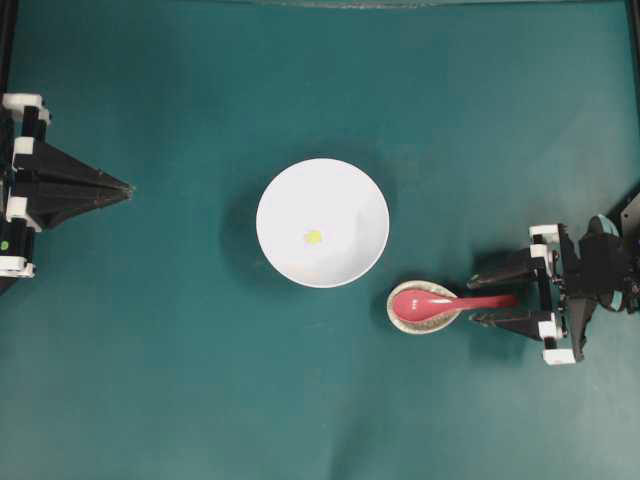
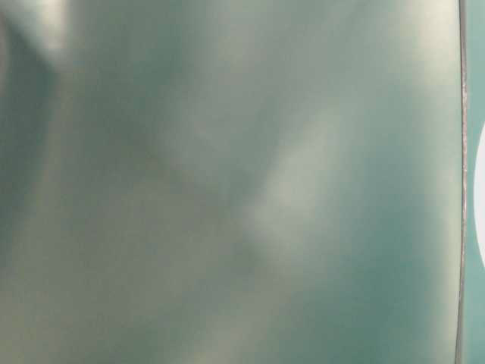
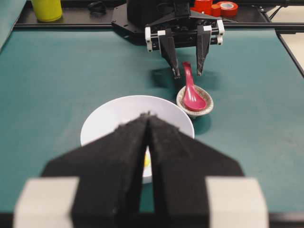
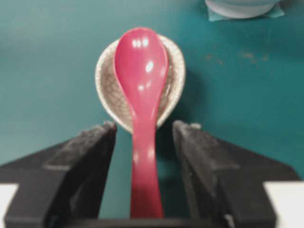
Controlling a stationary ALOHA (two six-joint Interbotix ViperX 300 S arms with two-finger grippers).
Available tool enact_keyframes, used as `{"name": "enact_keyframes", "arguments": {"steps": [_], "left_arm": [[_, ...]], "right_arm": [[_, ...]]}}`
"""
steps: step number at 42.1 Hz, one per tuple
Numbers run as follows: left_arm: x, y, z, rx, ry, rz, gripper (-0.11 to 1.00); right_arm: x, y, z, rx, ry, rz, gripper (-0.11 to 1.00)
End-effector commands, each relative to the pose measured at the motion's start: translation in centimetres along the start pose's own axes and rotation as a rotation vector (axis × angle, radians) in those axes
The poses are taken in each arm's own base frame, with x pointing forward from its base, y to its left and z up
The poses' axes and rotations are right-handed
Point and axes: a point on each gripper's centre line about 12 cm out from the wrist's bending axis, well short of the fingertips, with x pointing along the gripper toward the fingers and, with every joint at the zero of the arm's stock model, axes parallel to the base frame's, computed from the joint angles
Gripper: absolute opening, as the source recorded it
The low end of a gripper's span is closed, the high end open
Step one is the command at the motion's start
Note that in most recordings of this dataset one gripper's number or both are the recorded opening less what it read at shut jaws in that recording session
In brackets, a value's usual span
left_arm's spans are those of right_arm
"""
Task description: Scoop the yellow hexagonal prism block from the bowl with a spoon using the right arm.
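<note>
Spoon [image 4: 141, 118] handle between my right gripper's [image 1: 484, 298] spread fingers, untouched; its scoop rests in the speckled dish [image 1: 424, 306].
Beyond lies teal worktop [image 1: 180, 380], where the bowl [image 1: 322, 222] holds the yellow block [image 1: 313, 237]. Only the left wrist view shows tape rolls [image 3: 216, 6] behind; my left gripper [image 3: 148, 118] is closed.

No text, label, brand, number or sign can be read in any of the 4 views. The yellow cup [image 3: 46, 9] at the upper left of the left wrist view and the red tape rolls [image 3: 216, 6] at its upper right show no legible print, and the table-level view is a blur.
</note>
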Motion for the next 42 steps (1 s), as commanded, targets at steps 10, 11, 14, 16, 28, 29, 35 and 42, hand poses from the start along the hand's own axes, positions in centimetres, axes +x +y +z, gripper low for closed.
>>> {"name": "enact_keyframes", "arguments": {"steps": [10,11,14,16,28,29,35,42], "left_arm": [[0.16,-0.01,1.14,0.003,-0.029,-0.001,0.00],[0.16,-0.01,1.14,0.003,-0.029,-0.001,0.00],[0.15,-0.01,1.08,0.003,-0.028,-0.001,0.00],[0.16,-0.01,1.06,0.003,-0.026,-0.001,0.00],[0.16,-0.01,1.06,0.003,-0.026,-0.001,0.00],[0.15,0.02,1.07,0.003,-0.028,0.000,0.00],[0.16,-0.01,1.18,0.003,-0.032,-0.001,0.00],[0.16,-0.01,1.19,0.003,-0.034,-0.001,0.00]], "right_arm": [[-0.19,0.17,0.00,-0.009,-0.004,0.009,0.56],[-0.19,0.15,0.00,-0.009,-0.004,0.008,0.56],[-0.19,0.14,-0.14,-0.014,0.001,0.007,0.56],[-0.14,0.14,-0.24,-0.022,0.005,0.006,0.56],[-0.10,0.14,-0.30,-0.069,0.006,0.006,0.56],[-0.14,0.12,-0.27,-0.069,0.004,0.006,0.56],[-0.10,0.15,-0.30,-0.070,0.008,0.006,0.54],[-0.10,0.15,-0.28,-0.073,0.006,0.006,0.44]]}}
